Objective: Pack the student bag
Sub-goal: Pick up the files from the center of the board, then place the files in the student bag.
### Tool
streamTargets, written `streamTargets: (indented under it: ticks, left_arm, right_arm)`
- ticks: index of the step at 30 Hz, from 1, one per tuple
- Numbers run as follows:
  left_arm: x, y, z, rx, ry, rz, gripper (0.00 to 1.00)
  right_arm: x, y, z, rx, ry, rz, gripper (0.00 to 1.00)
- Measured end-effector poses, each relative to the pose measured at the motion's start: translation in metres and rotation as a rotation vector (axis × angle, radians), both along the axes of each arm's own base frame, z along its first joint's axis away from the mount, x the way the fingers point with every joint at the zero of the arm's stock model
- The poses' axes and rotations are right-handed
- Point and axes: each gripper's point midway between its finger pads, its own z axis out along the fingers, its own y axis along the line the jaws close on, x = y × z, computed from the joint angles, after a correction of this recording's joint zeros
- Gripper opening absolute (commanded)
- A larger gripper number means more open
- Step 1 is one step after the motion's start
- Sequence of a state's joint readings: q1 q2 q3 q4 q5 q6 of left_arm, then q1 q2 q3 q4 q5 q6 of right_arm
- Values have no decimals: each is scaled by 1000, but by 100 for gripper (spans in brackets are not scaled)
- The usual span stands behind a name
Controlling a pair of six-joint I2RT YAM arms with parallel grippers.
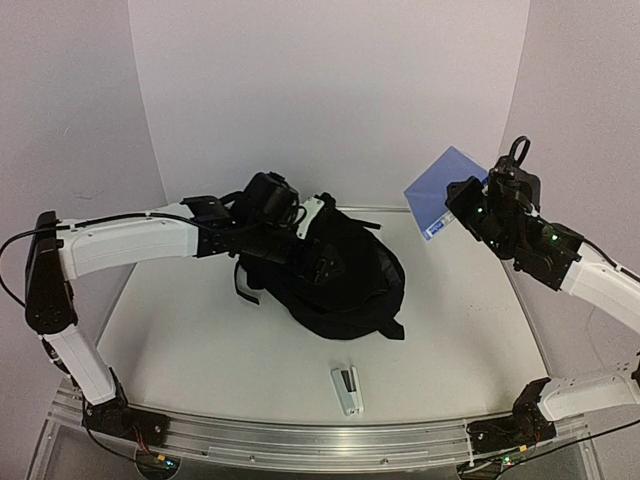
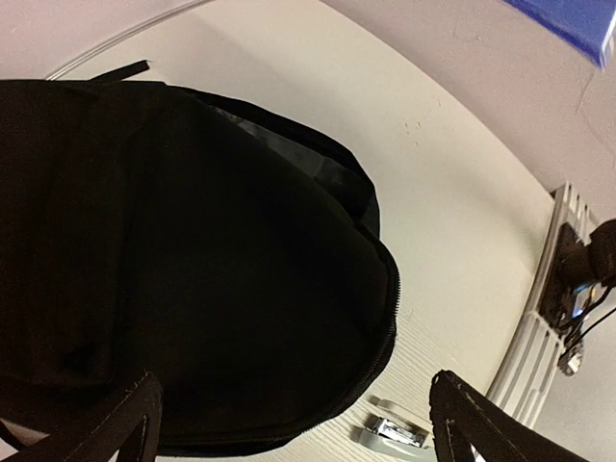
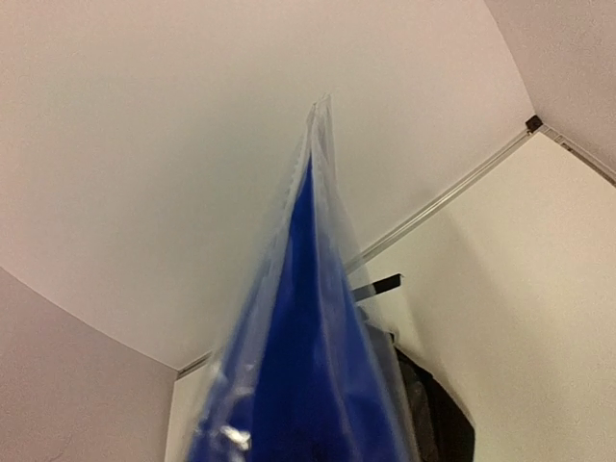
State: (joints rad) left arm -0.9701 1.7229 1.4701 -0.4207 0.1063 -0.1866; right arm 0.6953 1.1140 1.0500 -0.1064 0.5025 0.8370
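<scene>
Bag (image 1: 340, 270): below released left gripper (image 2: 294, 390); pull opening wide first.
Book (image 1: 445, 185): blue, grasped by right gripper (image 1: 466, 206); lower edge-first inside.

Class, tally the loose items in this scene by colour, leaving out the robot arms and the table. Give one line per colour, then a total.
Black: 1, the student bag
Blue: 1, the flat blue item in a clear sleeve, held up off the table
White and grey: 1, the stapler
Total: 3
</scene>
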Motion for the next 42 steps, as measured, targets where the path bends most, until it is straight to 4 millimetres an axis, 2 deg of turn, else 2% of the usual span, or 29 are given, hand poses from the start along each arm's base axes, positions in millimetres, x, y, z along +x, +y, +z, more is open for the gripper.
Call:
streamTargets:
  ticks: [6, 14, 17, 21, 25, 28, 34, 38, 42]
  left_arm:
    - [-16, -35, -29, 101, -50, -83, 100]
    - [-6, -64, -61, 259, -154, -74, 98]
    - [1, -62, -75, 334, -198, -43, 84]
    - [13, -54, -81, 429, -266, 9, 54]
    - [22, -48, -74, 478, -333, 44, 15]
    - [27, -46, -70, 487, -366, 75, 1]
    - [39, -48, -44, 449, -407, 122, 0]
    - [60, -49, -2, 324, -383, 180, 0]
    - [86, -30, 39, 196, -338, 252, 0]
  right_arm:
    - [-2, -10, -12, -18, 33, -6, 0]
    - [-11, -13, -12, 10, 28, 17, 0]
    - [-14, -16, -11, 23, 25, 18, 0]
    - [-17, -16, -8, 40, 18, 29, 0]
    - [-21, -16, -2, 64, 8, 41, 0]
    - [-24, -15, 1, 87, 5, 58, 0]
    - [-30, -15, -7, 104, 34, 77, 0]
    - [-32, -11, -26, 107, 83, 94, 0]
    - [-36, -5, -52, 126, 149, 122, 0]
